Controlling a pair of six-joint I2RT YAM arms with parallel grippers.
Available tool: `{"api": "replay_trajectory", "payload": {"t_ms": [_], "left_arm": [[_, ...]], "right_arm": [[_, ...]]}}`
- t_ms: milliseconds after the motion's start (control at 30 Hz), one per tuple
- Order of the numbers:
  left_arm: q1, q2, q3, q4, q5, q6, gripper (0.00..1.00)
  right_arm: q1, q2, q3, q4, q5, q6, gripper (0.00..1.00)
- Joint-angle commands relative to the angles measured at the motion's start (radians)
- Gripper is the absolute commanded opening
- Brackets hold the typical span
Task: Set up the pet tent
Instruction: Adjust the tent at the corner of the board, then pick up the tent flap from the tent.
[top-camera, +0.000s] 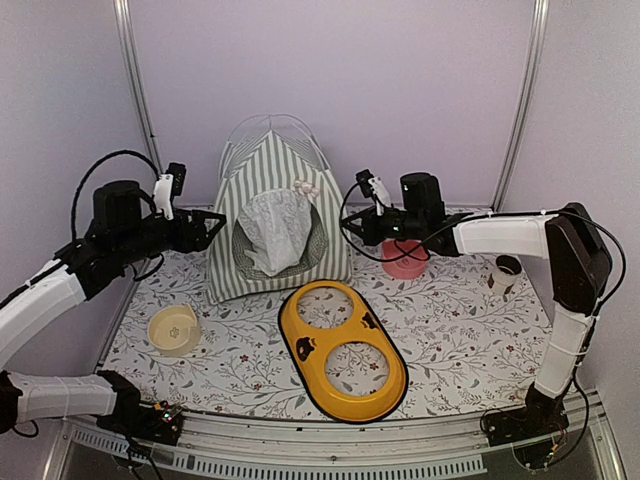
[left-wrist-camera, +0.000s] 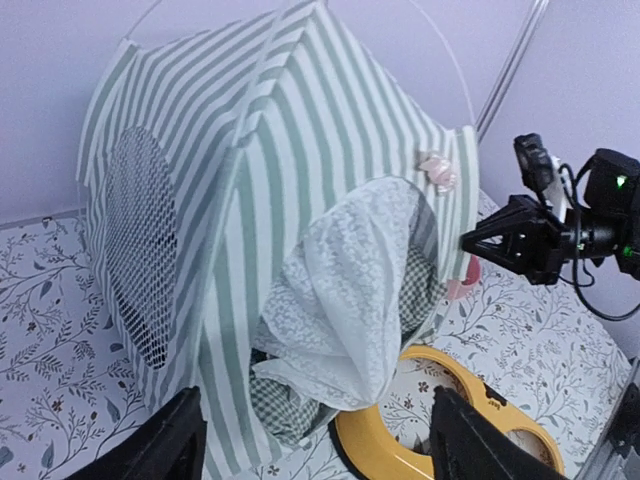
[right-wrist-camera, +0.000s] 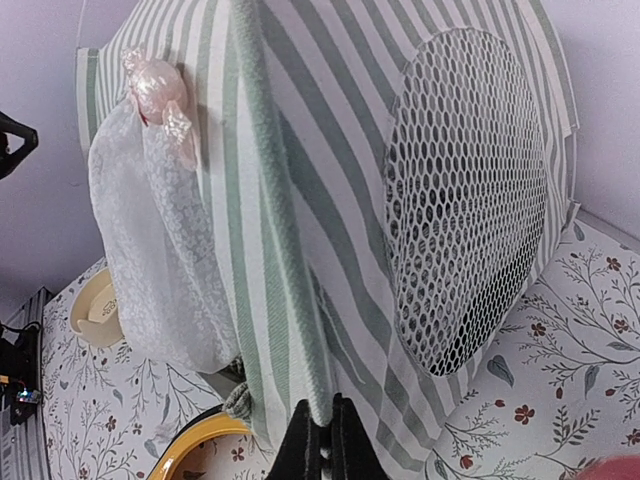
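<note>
The pet tent (top-camera: 268, 165) stands erect, so little is left; left tool (left-wrist-camera: 318, 405) spread, right tool (right-wrist-camera: 322, 430) pressed together, holding the tent's striped edge.

One striped tent (top-camera: 280, 215), one yellow tray (top-camera: 343, 348) with two holes, one cream bowl (top-camera: 173, 329), one pink bowl (top-camera: 405, 258), one mug (top-camera: 505, 275), two grippers: left gripper (top-camera: 213, 226), right gripper (top-camera: 352, 225).

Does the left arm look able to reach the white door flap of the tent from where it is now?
Probably yes. The left gripper is open beside the tent, and its camera sees the flap straight ahead with nothing between them.
</note>
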Motion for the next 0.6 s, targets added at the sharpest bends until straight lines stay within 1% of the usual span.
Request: {"api": "replay_trajectory", "payload": {"t_ms": [0,67,167,233,467,567], "left_arm": [[-0.128,-0.042,-0.053,-0.024,-0.107,0.005,0.78],[-0.204,-0.023,-0.072,-0.005,-0.160,-0.014,0.79],[-0.295,0.056,-0.075,0.043,-0.224,-0.033,0.79],[-0.326,0.119,-0.059,0.080,-0.256,-0.052,0.80],[-0.353,0.356,0.038,0.129,-0.359,-0.107,0.81],[-0.360,0.430,0.061,0.159,-0.357,-0.119,0.82]], "right_arm": [[0.008,-0.023,-0.001,-0.025,0.015,0.068,0.00],[0.010,-0.020,0.007,-0.034,0.014,0.063,0.00],[0.010,-0.017,0.011,-0.042,0.012,0.059,0.00],[0.010,-0.017,0.011,-0.047,0.010,0.058,0.00],[0.011,-0.027,0.010,-0.061,0.007,0.053,0.00],[0.010,-0.028,0.008,-0.063,0.009,0.049,0.00]]}}
